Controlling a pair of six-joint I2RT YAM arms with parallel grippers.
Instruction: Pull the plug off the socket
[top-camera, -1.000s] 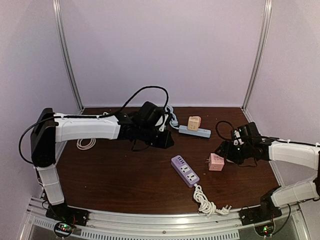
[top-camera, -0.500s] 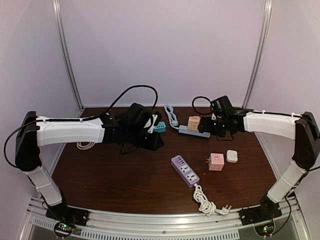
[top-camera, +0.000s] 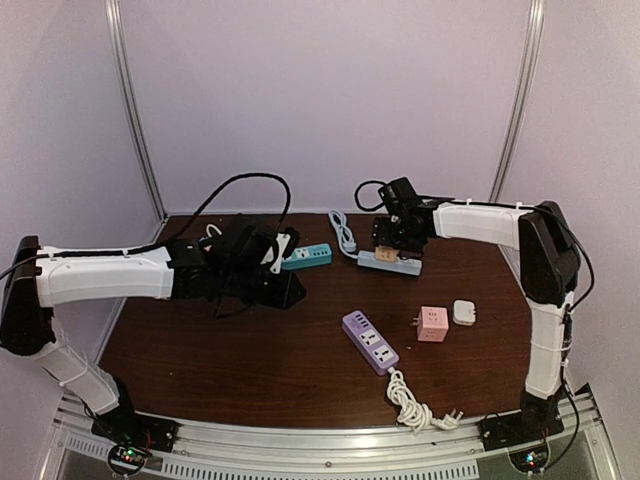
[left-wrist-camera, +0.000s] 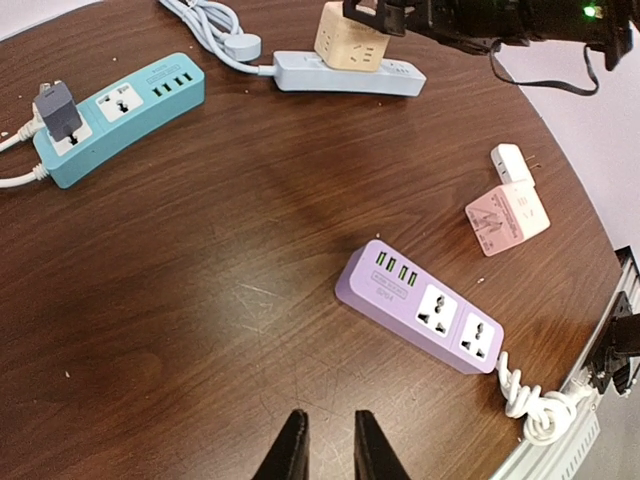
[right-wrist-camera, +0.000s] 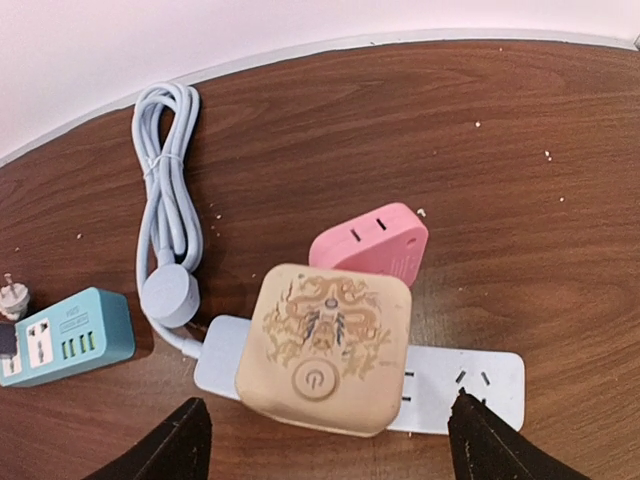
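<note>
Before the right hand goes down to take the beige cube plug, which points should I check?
1. Right hand open: ok, fingers spread wide.
2. Beige cube plug centred between them: ok.
3. Plug seated in the pale blue strip: ok, not yet pulled.
4. Left hand steadying the strip: not ok, it hovers over bare table.
5. Fingers clear of the pink adapter beside the cube: cannot tell.
</note>
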